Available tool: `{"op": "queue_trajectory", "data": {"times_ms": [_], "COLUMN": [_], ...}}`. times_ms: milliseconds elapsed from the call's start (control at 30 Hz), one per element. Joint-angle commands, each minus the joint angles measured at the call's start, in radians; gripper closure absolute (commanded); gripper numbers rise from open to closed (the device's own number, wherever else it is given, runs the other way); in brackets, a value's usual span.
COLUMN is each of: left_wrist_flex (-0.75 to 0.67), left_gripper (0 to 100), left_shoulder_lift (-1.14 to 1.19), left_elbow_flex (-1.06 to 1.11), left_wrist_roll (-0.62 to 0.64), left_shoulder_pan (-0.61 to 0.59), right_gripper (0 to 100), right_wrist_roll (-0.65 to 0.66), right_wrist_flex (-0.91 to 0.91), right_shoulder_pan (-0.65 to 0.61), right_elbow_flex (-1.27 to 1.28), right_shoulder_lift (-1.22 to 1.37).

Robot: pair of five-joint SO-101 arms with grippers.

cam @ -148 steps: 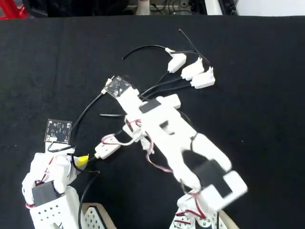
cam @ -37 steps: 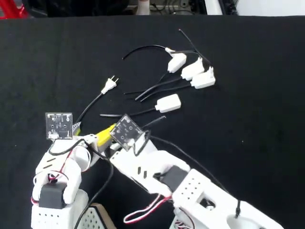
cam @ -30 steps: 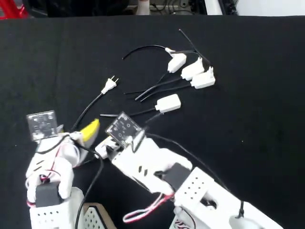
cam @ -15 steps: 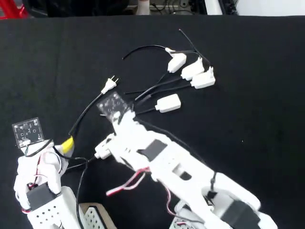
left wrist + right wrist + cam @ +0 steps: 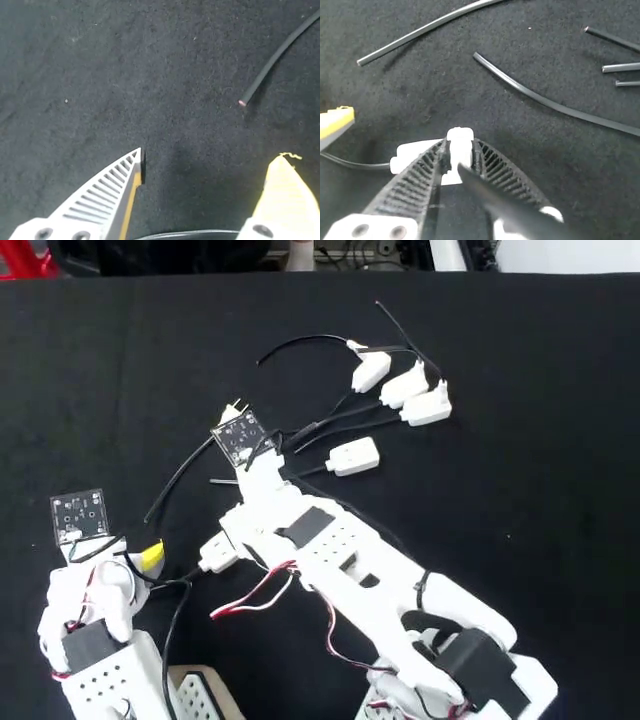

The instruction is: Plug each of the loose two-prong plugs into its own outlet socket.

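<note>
right fingers (image 5: 487, 162) pinch the white plug by its body, above the white socket on the cloth. left fingers (image 5: 120, 182) spread, empty, at its 9 o'clock.

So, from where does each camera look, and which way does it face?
High view: fixed above the black cloth table, looking down; left arm and right arm show.
Left wrist view: on the left arm, facing the cloth; own open white and yellow fingers show.
Right wrist view: on the right arm, facing the cloth; own fingers grip a white plastic connector.
Shared: high and right wrist views show the white socket below that connector.
</note>
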Motion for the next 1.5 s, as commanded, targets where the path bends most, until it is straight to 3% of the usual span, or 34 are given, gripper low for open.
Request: {"op": "queue_trajectory", "data": {"times_ms": [0,233,333,467,667,933,1200,1300,1467], "left_wrist_flex": [-0.02,-0.02,-0.02,-0.02,-0.018,-0.02,-0.02,-0.021,-0.021], "left_gripper": [63,63,63,63,63,63,63,63,63], "left_shoulder_lift": [-0.006,-0.006,-0.006,-0.006,-0.006,-0.006,-0.006,-0.006,-0.006], "left_elbow_flex": [-0.002,-0.001,-0.001,-0.001,-0.001,-0.001,-0.001,-0.001,-0.001], "left_wrist_roll": [-0.009,-0.012,-0.014,-0.014,-0.014,-0.014,-0.014,-0.014,-0.015], "left_shoulder_pan": [0.008,0.008,0.012,0.012,0.01,0.013,0.015,0.015,0.015], "right_gripper": [98.7,98.7,98.7,98.7,98.7,98.7,98.7,98.7,98.7], "right_wrist_roll": [-0.009,-0.009,-0.009,-0.083,-0.094,-0.107,-0.098,-0.052,0.071], "right_wrist_flex": [0.043,0.081,0.109,0.104,0.068,0.238,0.256,0.341,0.549], "right_shoulder_pan": [0.002,-0.006,-0.069,-0.091,-0.058,-0.055,-0.109,-0.058,0.158], "right_elbow_flex": [-0.058,-0.054,-0.021,0.01,0.005,-0.114,-0.18,-0.222,-0.343], "right_shoulder_lift": [0.007,-0.015,-0.062,-0.087,-0.008,0.104,0.243,0.251,0.251]}}
